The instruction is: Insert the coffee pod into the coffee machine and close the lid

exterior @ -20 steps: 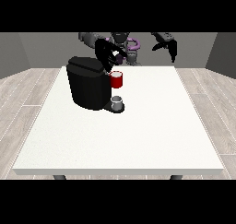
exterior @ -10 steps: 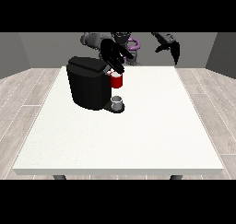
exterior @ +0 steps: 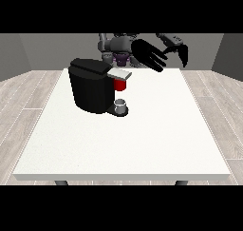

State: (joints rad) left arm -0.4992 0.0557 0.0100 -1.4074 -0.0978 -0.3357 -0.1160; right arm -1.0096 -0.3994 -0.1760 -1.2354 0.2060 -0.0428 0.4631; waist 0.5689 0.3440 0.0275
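**Q:** What stands on the white table [exterior: 142, 144], and where?

**A:** A black coffee machine [exterior: 90, 90] stands on the table's far half, toward the view's left. A grey lid [exterior: 121, 74] projects from its top toward the view's right and lies flat. Just under the lid is a red thing at the machine [exterior: 120, 84]. Below that, on the machine's base, sits a small grey cup [exterior: 121, 105]. Whether any grey thing here is the coffee pod cannot be told from this view.

**Q:** How are the two hands placed?

**A:** The hand nearer the view's middle [exterior: 148, 54] hangs in the air above the table's far edge, up and to the view's right of the lid, apart from the machine. Its fingers are spread and straight, pointing down toward the view's right, and it holds nothing. The hand at the view's right [exterior: 182, 52] is raised behind the table's far edge, well apart from the machine; its fingers hang downward, relaxed, with nothing in them.

**Q:** What lies between the hands and the machine?

**A:** Only bare tabletop and air; nothing blocks the lid. Behind the machine the robot's dark torso [exterior: 118, 47] shows, with a purple part [exterior: 121, 60] at its middle. Around the table runs a pale wood-plank floor [exterior: 23, 97].
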